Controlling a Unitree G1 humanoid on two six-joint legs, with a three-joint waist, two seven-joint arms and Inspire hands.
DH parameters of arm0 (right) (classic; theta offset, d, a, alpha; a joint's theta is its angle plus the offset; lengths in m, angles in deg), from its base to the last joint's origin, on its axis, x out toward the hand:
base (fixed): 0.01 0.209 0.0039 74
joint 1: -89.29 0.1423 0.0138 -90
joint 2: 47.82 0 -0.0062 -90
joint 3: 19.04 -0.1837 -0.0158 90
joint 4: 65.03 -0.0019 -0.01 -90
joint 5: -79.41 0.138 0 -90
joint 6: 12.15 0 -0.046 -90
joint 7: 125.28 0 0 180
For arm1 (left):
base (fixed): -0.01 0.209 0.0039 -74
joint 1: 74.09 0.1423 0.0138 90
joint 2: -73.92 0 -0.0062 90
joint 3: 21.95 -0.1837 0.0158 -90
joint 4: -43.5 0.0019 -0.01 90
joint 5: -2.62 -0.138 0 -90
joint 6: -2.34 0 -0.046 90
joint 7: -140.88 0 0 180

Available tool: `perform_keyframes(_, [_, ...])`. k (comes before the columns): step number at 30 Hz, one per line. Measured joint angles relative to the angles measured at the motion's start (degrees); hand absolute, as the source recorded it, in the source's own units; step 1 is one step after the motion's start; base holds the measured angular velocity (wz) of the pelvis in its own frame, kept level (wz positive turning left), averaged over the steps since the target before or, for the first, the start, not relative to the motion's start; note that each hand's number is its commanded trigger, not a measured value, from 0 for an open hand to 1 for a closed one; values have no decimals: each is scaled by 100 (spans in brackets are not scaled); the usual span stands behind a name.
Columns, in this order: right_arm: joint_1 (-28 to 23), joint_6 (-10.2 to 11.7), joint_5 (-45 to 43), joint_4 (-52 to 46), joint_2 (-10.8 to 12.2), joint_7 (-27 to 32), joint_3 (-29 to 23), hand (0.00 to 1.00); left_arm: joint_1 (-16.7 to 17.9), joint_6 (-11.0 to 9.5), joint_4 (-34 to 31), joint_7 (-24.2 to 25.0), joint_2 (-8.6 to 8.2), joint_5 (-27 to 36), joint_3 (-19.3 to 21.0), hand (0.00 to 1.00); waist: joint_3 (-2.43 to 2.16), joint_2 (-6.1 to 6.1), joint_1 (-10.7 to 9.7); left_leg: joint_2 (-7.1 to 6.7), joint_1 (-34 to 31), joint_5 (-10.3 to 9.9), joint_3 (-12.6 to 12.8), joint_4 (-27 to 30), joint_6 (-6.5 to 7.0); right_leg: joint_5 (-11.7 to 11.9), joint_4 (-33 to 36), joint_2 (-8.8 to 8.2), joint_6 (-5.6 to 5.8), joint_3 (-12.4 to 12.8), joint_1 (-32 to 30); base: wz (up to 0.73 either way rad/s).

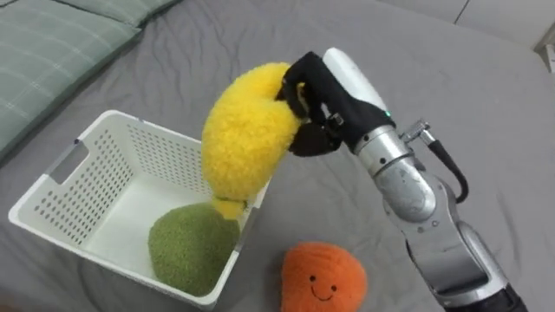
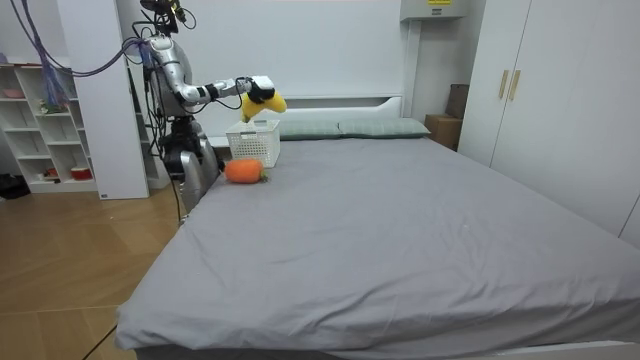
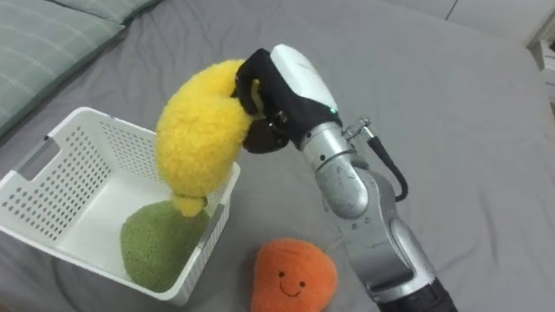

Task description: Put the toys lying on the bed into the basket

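My right hand (image 1: 316, 104) (image 3: 269, 95) is shut on a yellow plush toy (image 1: 244, 139) (image 3: 198, 134) and holds it above the right rim of a white perforated basket (image 1: 82, 186) (image 3: 61, 169) on the grey bed. A green plush toy (image 1: 191, 247) (image 3: 160, 243) lies inside the basket. An orange plush toy with a smiling face (image 1: 323, 276) (image 3: 293, 277) sits on the bed just right of the basket. In the room view I stand at the bed's head-end corner, the right arm stretched over the basket (image 2: 252, 142) with the yellow toy (image 2: 262, 100).
Green-checked pillows (image 1: 52, 43) (image 3: 43, 39) lie at the upper left, behind the basket. The grey bedsheet (image 1: 434, 78) stretches wide to the right. A white shelf unit (image 2: 45, 130) stands on the room view's left and wardrobes (image 2: 560, 100) on its right.
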Motion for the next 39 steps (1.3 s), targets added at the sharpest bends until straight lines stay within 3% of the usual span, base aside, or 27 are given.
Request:
perform_keyframes(11, [65,-266,-123,278,456,-293,791,100,-151,48,-8,6,-84,-202,-111,0,43,-43,471,-24,-48,0,-171,9,0,0,-9,-7,1,-88,6,6])
perform_keyframes(12, [65,-276,-123,412,513,-292,878,94,-158,48,-6,5,-86,-207,-110,0,46,-52,519,-30,-70,0,-187,8,1,0,-18,-11,1,-137,6,9])
perform_keyframes(13, [65,-284,-121,542,548,-292,948,82,-166,48,-5,5,-87,-206,-110,0,52,-63,552,-40,-91,0,-212,11,1,0,-36,-15,1,-153,6,13])
perform_keyframes(14, [65,-302,-118,640,570,-292,979,58,-168,48,-3,3,-97,-209,-98,0,54,-80,577,-56,-111,1,-253,12,3,0,-67,-20,1,-162,13,10])
perform_keyframes(15, [66,-306,-118,687,579,-290,978,46,-168,47,1,-1,-104,-209,-94,0,53,-86,585,-62,-120,2,-258,13,3,0,-83,-21,2,-165,15,9])
perform_keyframes(16, [79,-311,-125,778,589,-284,978,2,-163,48,6,-7,-116,-209,-94,0,55,-93,600,-69,-142,2,-279,20,4,-1,-90,-25,3,-192,14,12])
perform_keyframes(23, [79,-344,-314,998,521,-240,971,0,-172,81,-181,-4,-131,-453,-80,0,66,-138,572,-91,-259,1,-408,88,4,-3,-109,-40,9,-394,-2,10])
perform_keyframes(27, [78,-450,-340,1004,519,-240,973,0,-179,146,-280,-4,-147,-481,-80,0,63,-142,579,-92,-278,1,-416,101,3,-4,-115,-41,9,-431,-2,2])
perform_keyframes(39, [76,-444,-240,1207,481,-230,994,0,-179,216,-424,-4,-179,-428,-78,0,56,-151,587,-90,-275,2,-407,108,3,-6,-107,-46,12,-428,2,0])
